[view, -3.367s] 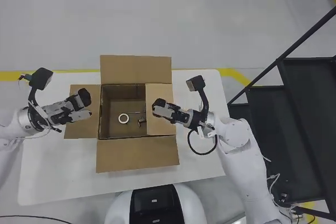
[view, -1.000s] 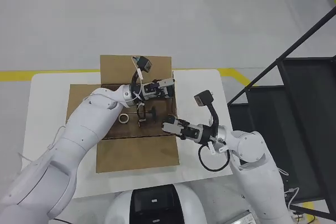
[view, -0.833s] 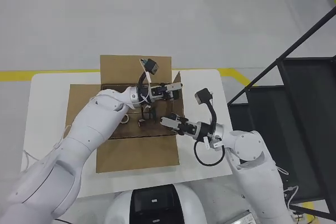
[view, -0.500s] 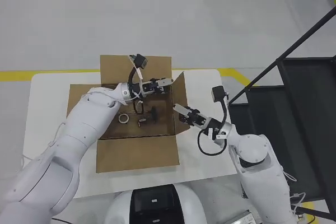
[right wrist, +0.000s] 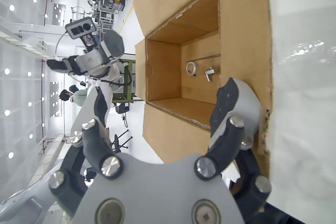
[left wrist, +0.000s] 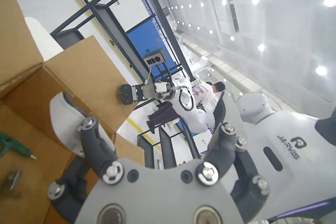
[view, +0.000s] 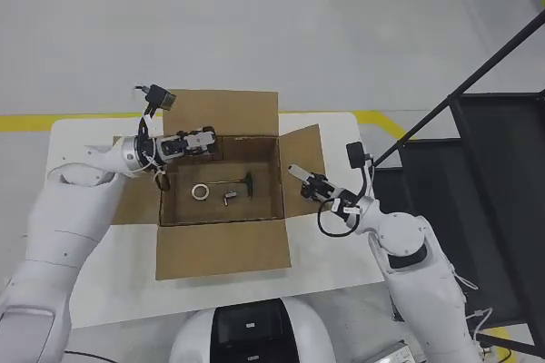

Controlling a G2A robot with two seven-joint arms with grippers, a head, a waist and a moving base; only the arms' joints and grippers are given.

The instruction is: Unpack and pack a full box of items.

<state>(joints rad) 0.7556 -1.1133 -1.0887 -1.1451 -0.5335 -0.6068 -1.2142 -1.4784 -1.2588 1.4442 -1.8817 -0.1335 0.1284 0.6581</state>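
The cardboard box (view: 222,250) stands open on the white table, all flaps folded outward. On its floor lie a tape ring (view: 200,191), a small metal bracket (view: 229,196) and a dark-handled tool (view: 250,181). My left gripper (view: 211,142) hovers open above the box's back left corner, nothing between its fingers (left wrist: 65,114). My right gripper (view: 297,171) is open over the right flap (view: 295,145), with one finger (right wrist: 236,96) against the flap's edge. The right wrist view looks into the box at the ring (right wrist: 191,68) and the bracket (right wrist: 210,73).
A black metal rack (view: 490,181) stands just right of the table (view: 91,281). A yellow floor line (view: 18,122) runs behind the table. Bare tabletop lies left of the box and in front of it.
The right flap went from folded over the box to lying outward. My left arm drew back from the flap to the box's back left corner. My right gripper shifted right, out of the box.
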